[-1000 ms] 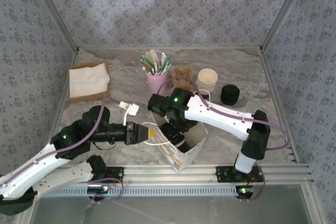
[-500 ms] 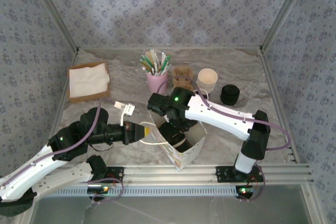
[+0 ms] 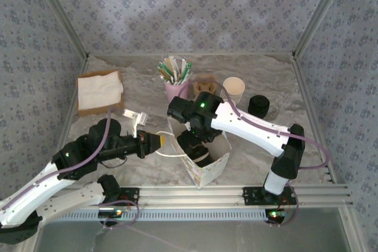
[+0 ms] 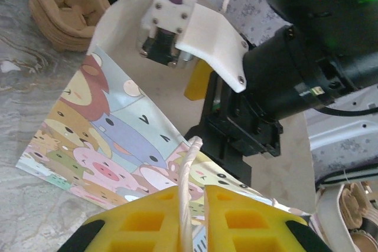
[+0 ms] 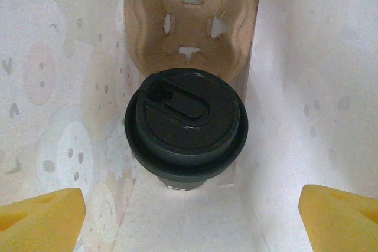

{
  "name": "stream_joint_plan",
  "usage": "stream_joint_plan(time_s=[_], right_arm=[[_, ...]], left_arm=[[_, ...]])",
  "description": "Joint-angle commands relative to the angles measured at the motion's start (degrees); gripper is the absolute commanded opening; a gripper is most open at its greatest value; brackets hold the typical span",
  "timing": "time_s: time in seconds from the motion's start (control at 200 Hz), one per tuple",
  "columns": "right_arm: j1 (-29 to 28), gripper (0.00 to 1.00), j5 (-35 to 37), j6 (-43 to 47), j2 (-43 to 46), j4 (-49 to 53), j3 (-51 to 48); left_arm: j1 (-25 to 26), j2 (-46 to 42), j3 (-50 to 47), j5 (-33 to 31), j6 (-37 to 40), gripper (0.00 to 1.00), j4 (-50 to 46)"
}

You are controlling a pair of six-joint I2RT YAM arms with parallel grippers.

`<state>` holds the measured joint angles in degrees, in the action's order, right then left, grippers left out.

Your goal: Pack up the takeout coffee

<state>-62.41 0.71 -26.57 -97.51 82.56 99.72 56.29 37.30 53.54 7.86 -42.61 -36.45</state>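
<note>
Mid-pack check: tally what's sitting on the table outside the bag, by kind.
pink holder: 1
lidless cup stack: 1
black lid pile: 1
pulp carrier stack: 1
napkin pile: 1
Total: 5

Left arm (image 3: 35,190) & right arm (image 3: 254,131): white shells, black joints, purple cables alongside, green LEDs. Left claw (image 4: 192,222) & right claw (image 5: 190,210) have yellow pads. Right wrist carries white cam bracket (image 4: 198,28) w/ screws.
</note>
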Motion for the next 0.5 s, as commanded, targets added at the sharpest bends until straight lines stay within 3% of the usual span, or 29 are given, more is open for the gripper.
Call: stream_joint_plan(time_s=[0.0,0.495], right_arm=[[0.27,0.95,1.24,-0.57,0.81,2.23,1.96],[-0.15,0.95,2.27,-1.65,3.95,2.25,2.90]], left_arm=[[-1.22,0.49,1.39,-0.83,2.08,0.16,-0.42],[-2.64,0.45,-0.71,-0.20,1.53,0.17,0.44]])
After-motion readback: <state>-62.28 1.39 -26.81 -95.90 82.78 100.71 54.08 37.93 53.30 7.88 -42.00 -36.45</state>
